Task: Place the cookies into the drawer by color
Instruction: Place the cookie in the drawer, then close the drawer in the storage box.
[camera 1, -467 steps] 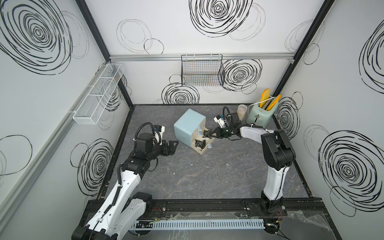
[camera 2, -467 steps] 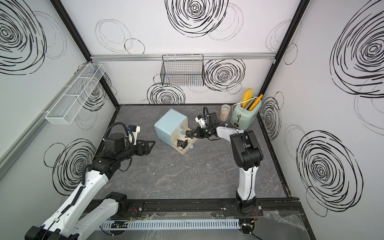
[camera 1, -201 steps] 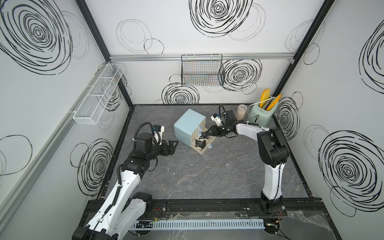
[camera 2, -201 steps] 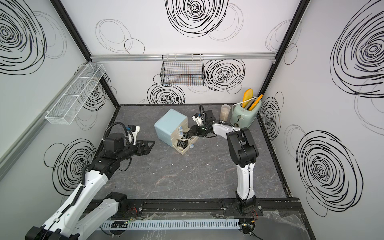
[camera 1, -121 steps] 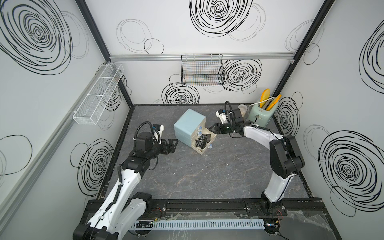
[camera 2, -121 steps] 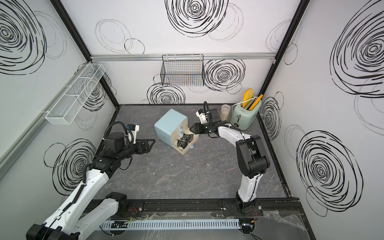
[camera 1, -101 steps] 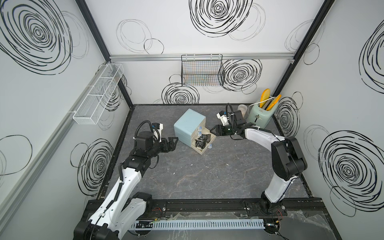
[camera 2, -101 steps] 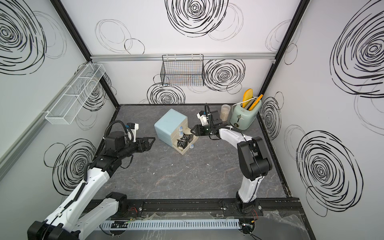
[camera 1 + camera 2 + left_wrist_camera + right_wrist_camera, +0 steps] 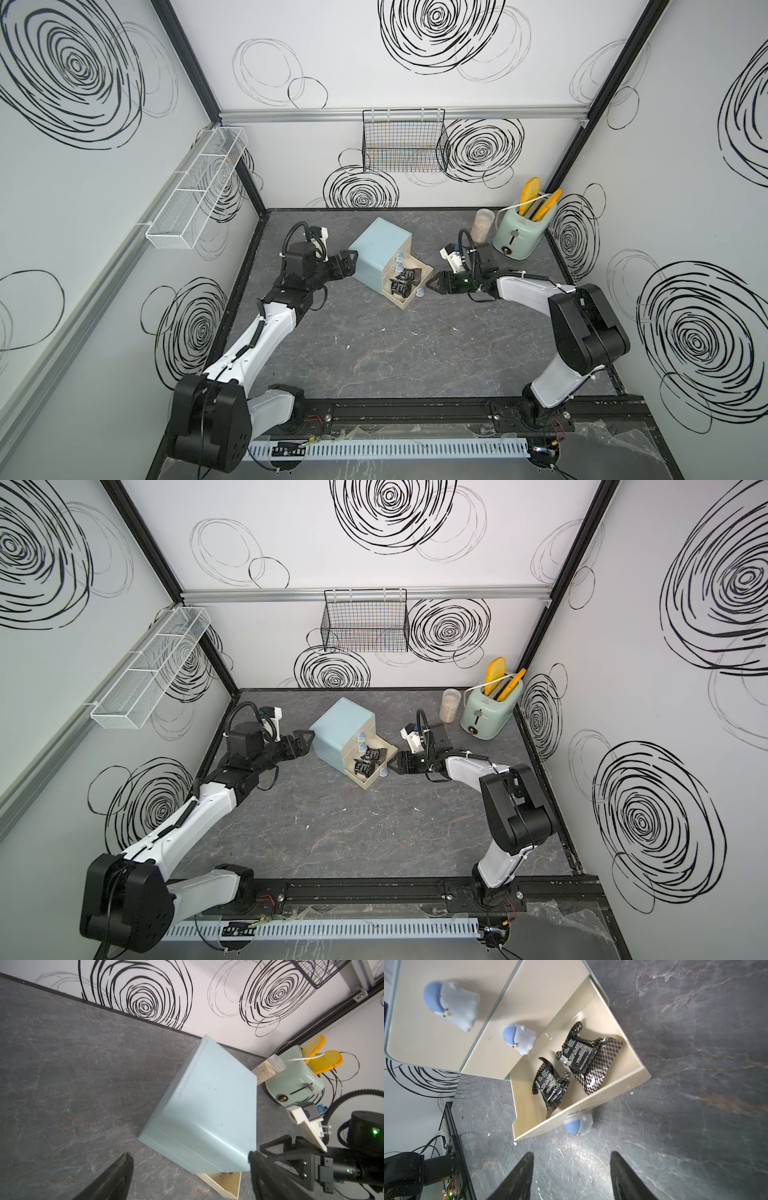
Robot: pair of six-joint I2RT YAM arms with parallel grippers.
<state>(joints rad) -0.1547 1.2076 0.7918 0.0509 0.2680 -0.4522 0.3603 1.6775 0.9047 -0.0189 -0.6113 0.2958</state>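
Two black cookies (image 9: 581, 1057) lie side by side in the drawer (image 9: 612, 1093). It is the lowest of three in the blue cabinet (image 9: 380, 245) and is pulled out over the grey marbled table (image 9: 395, 353); the two above it are shut.

White walls (image 9: 353, 83) drawn with black swirls close the table in on three sides, with black posts in the corners. A black wire basket (image 9: 405, 145) hangs on the back wall and a white mesh shelf (image 9: 195, 191) on the left one. At the back right corner stands a mint toaster (image 9: 517, 235) holding yellow slices, with a clear jar (image 9: 483, 224) of pale grains just beside it.

The left claw (image 9: 353, 265) is spread wide at the cabinet's rear corner and holds nothing; whether a finger touches the cabinet I cannot tell. The right claw (image 9: 431, 283) is apart and empty, low over the table, just in front of the drawer's knob (image 9: 578, 1125).

A second ago the right claw reached in over the drawer; it has since drawn back clear of its front. The left claw has moved in closer to the cabinet. Cabinet and drawer lie as they did.
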